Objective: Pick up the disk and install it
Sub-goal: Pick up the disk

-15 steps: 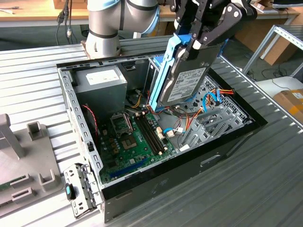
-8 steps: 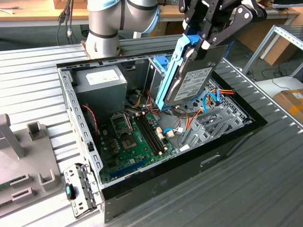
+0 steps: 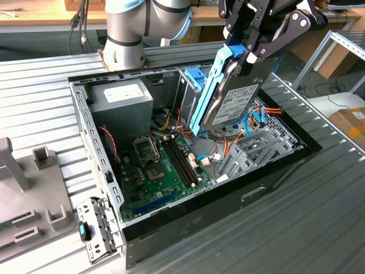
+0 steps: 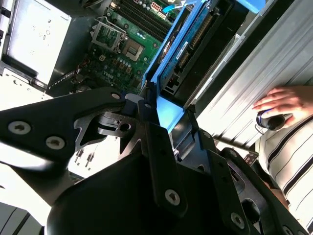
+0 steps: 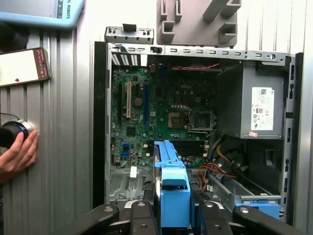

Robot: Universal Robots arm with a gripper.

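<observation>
The gripper point(image 3: 240, 56) was clenched on the disk point(image 3: 232, 105), its black fingers point(image 3: 251, 34) pinching the upper end of the light-blue carrier rail. The disk hung steeply tilted, almost on edge, above the open computer case point(image 3: 251, 197), with its white label facing the exterior view's right. Its lower end dipped toward the bundle of red, orange and blue cables point(image 3: 251, 123) beside the motherboard point(image 3: 162, 171); whether it touched them could not be told.

In the first wrist view the blue carrier of the disk point(image 5: 172, 171) stood edge-on between the gripper point(image 5: 173, 208) linkages, above the green board. In the second wrist view the disk point(image 4: 195, 44) stretched away from the gripper point(image 4: 164, 122), its underside circuit board visible.

The grey power supply point(image 3: 122, 100) sat in the case's far corner at the exterior view's left, well apart from the disk. A silver bracket point(image 3: 97, 228) with a small teal latch lay on the ribbed table point(image 3: 319, 228) outside the case's near corner. A person's hand point(image 5: 17, 154) rested on a dark round knob point(image 5: 11, 133) on the table, near a phone point(image 5: 22, 66)
</observation>
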